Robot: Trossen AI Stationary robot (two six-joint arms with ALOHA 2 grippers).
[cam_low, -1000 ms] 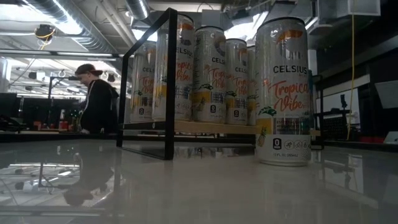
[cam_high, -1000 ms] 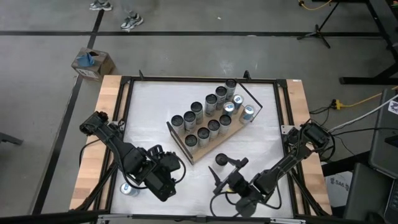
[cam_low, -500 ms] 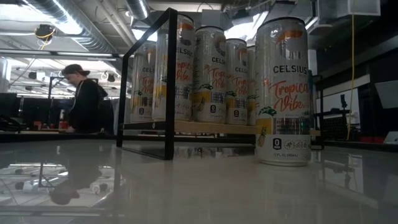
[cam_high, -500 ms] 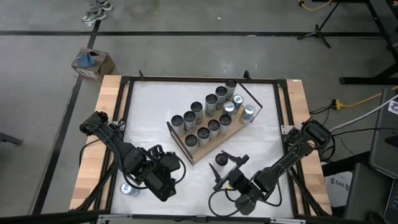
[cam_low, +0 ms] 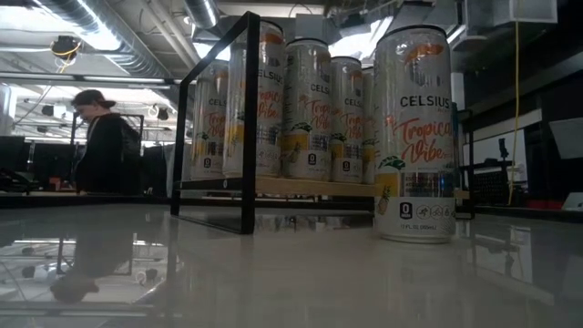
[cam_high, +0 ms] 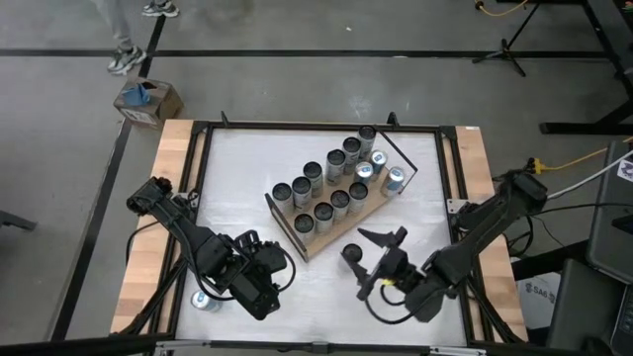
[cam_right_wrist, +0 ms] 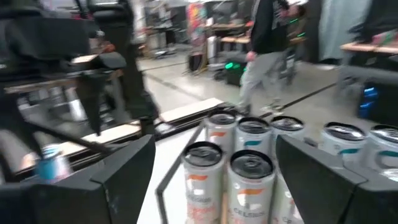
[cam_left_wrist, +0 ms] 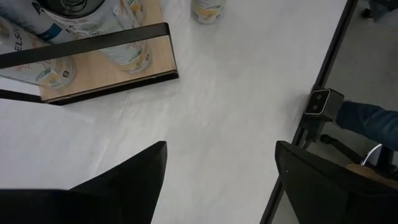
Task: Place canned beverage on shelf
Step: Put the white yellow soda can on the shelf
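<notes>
The shelf (cam_high: 318, 237), a light-brown board with dark end frames, lies slantwise mid-table and carries two rows of cans (cam_high: 327, 183). One canned beverage (cam_high: 350, 254) stands upright on its base on the white table just off the shelf's near corner; it also shows as the can (cam_low: 414, 128) in the low view and the can (cam_left_wrist: 208, 9) in the left wrist view. My right gripper (cam_high: 366, 262) hangs open just right of this can, above the table, its fingers level and apart from it. My left gripper (cam_left_wrist: 221, 180) hovers open over the near-left table, nothing between its fingers.
Another can (cam_high: 203, 300) stands at the near-left edge under my left arm. Three light-topped cans (cam_high: 396, 179) stand at the shelf's far-right end. Pale wooden planks (cam_high: 153, 227) flank the table. A person (cam_low: 100, 150) moves in the room behind. A cardboard box (cam_high: 148, 99) sits on the floor.
My right gripper has risen, rolling a little, with its fingers still apart. The can by the shelf's near corner has stayed where it stood. The person behind the table has walked on.
</notes>
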